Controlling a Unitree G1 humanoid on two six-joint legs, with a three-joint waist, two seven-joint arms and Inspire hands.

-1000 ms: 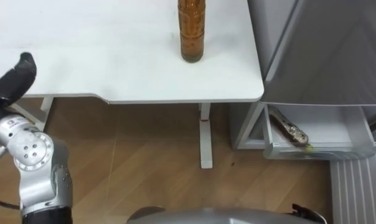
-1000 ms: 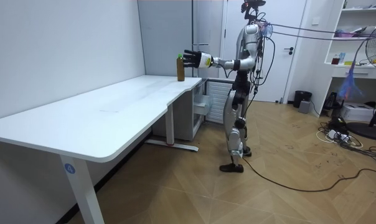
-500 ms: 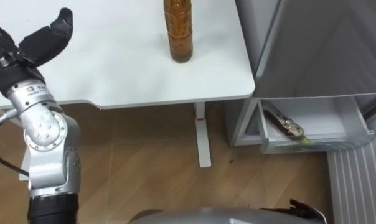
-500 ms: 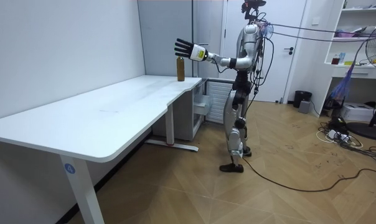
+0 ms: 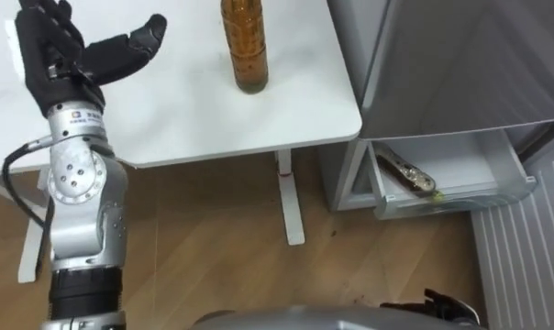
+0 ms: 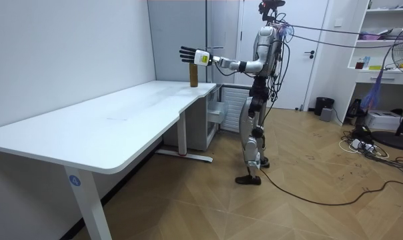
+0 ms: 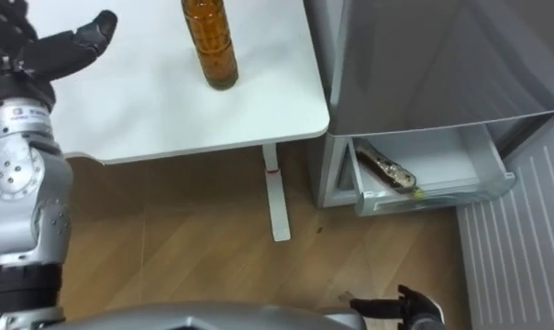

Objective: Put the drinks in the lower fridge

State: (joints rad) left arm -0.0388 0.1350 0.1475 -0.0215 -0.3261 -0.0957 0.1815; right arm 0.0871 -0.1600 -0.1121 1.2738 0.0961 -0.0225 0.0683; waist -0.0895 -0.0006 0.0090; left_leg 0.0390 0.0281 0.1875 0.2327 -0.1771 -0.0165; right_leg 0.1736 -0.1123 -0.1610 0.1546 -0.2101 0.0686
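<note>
Containers. To the right of the table [image 5: 185, 119] stands a grey fridge [image 5: 442, 64], its lower drawer [image 5: 483, 170] pulled open. One lying bottle [image 5: 404, 172] rests slantwise in the drawer, close to its left wall, with a green tip at the near end. On the table, close to the right edge and the near corner, an amber bottle [image 5: 243, 50] stands upright and apart from everything else.

Hand. The left hand [image 5: 61, 60] hovers over the table to the left of the amber bottle, well clear of it, with fingers spread straight and thumb out, grasping nothing. In the room view the robot stands at the table's end beside the fridge, left arm stretched level above the tabletop.

Limits of view. The amber bottle's neck and cap are cut off by the upper edge of both eye views. The lying bottle's label and contents are hard to make out.
</note>
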